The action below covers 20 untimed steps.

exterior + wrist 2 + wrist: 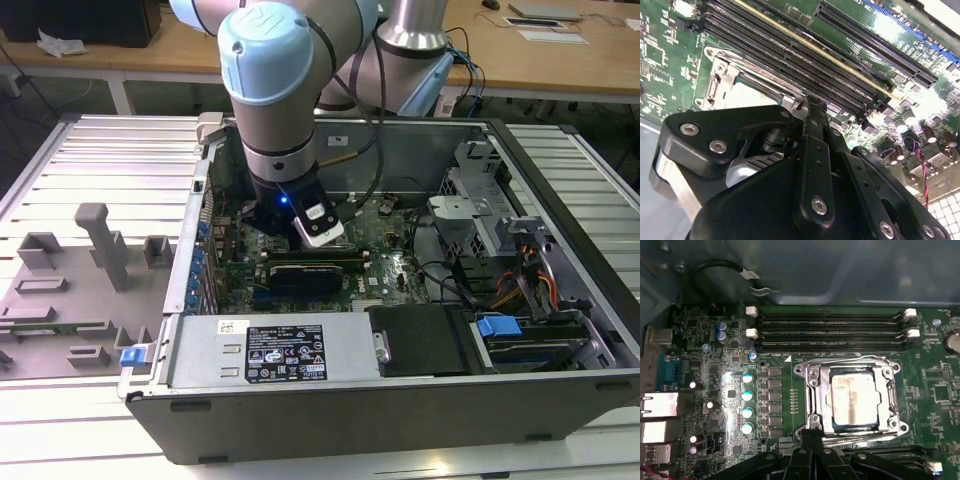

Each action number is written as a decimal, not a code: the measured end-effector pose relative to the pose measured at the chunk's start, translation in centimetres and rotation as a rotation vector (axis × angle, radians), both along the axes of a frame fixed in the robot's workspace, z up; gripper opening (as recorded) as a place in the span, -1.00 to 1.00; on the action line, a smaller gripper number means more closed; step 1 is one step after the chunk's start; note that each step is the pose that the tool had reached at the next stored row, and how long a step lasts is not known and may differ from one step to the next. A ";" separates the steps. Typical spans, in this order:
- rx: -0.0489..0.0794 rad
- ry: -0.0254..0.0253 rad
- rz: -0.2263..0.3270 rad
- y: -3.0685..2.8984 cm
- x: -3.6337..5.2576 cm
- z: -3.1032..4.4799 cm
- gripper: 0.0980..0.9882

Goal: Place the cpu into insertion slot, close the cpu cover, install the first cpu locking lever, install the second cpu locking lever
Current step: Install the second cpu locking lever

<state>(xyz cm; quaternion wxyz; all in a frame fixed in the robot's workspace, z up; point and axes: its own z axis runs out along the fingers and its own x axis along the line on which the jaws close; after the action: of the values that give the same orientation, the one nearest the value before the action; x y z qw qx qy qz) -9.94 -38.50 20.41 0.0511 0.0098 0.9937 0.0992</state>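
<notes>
The arm [275, 90] is seen in the exterior view reaching down into an open computer case [400, 330] that lies on a slatted metal table [90, 150]. Its wrist is lowered over the motherboard [390, 265], toward the case's rear wall.

In the first wrist view, the insertion slot [807, 407] is found on the green board just beside the memory slots [830, 330], which run along the board's edge nearest the case wall. The cpu [850, 400] is seated in the slot, its pale, faintly stained metal face showing. The cpu cover [887, 390] lies flat over it, the chip framed by the cover's square window. Thin wire levers appear to run along the socket's sides, though their latching cannot be made out.

The gripper [812, 432] is held at the edge of the socket frame farthest from the memory slots. Its fingertips [812, 107] are drawn together, with almost no gap between them, at the cover's rim; whether anything thin is pinched there cannot be told. In the second wrist view, the same closed tips are seen just at the socket's metal edge [730, 75], beside the long black memory slots.
</notes>
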 end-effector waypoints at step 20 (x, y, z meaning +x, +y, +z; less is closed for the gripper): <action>-0.012 0.0012 0.089 -0.03 -0.34 2.37 -0.98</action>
<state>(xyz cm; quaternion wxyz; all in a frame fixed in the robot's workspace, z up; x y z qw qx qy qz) -10.28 -38.53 22.77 0.0461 -0.0345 0.9938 0.0953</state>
